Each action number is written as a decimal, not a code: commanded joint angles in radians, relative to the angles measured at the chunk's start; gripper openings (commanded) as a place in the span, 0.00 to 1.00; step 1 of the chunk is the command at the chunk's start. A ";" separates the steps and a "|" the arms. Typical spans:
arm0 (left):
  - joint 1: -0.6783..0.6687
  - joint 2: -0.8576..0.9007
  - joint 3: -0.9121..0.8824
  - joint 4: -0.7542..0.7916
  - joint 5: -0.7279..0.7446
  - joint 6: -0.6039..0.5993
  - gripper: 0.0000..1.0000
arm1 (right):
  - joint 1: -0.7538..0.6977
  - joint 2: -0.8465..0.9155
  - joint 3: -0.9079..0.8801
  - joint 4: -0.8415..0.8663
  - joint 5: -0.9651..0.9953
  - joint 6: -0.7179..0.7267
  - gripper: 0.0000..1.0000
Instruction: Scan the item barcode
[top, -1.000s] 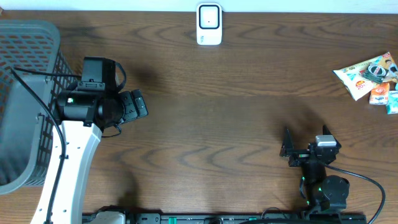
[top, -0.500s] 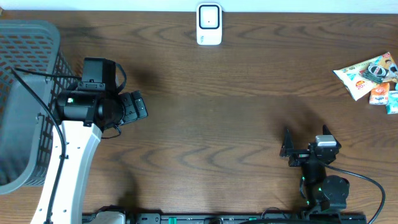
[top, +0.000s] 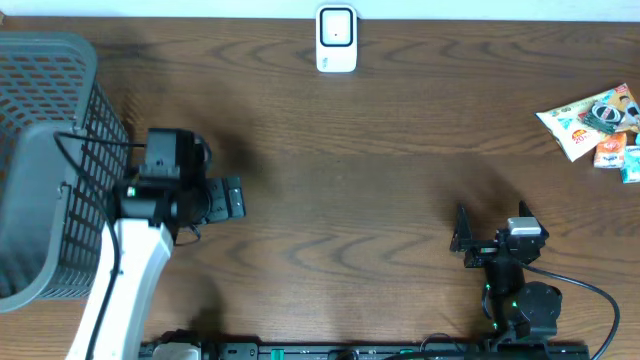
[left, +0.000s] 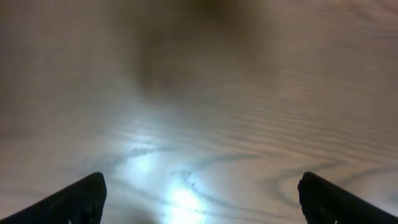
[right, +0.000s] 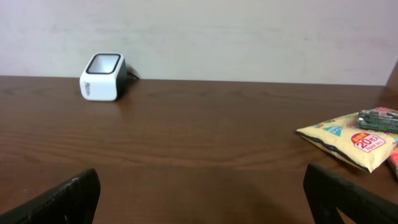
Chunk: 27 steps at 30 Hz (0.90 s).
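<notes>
A white barcode scanner (top: 337, 40) stands at the table's far edge, also in the right wrist view as the scanner (right: 102, 77). The items lie at the far right: a yellow snack bag (top: 580, 120) with a small dark packet (top: 607, 115) on it. In the right wrist view the snack bag (right: 348, 135) is right of centre. My left gripper (top: 238, 197) hovers open over bare wood beside the basket. The left wrist view is blurred and shows the left gripper (left: 202, 199) wide open with nothing in it. My right gripper (top: 490, 228) rests open near the front, far from the items; in its own view the right gripper (right: 202, 196) is empty.
A grey mesh basket (top: 50, 90) fills the left edge, close behind my left arm. Small orange and teal packets (top: 620, 155) lie beside the snack bag at the right edge. A pale wall (right: 199, 31) rises behind the scanner.
My left arm has shifted a little to the right and toward the table's front, its gripper still open. The right arm has not moved.
</notes>
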 joint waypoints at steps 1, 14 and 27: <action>0.003 -0.103 -0.079 0.083 0.111 0.128 0.98 | 0.008 -0.007 -0.002 -0.005 -0.002 0.018 0.99; 0.003 -0.471 -0.360 0.394 0.121 0.164 0.98 | 0.008 -0.007 -0.002 -0.005 -0.002 0.018 0.99; 0.003 -0.908 -0.686 0.700 0.146 0.153 0.97 | 0.008 -0.007 -0.002 -0.004 -0.002 0.018 0.99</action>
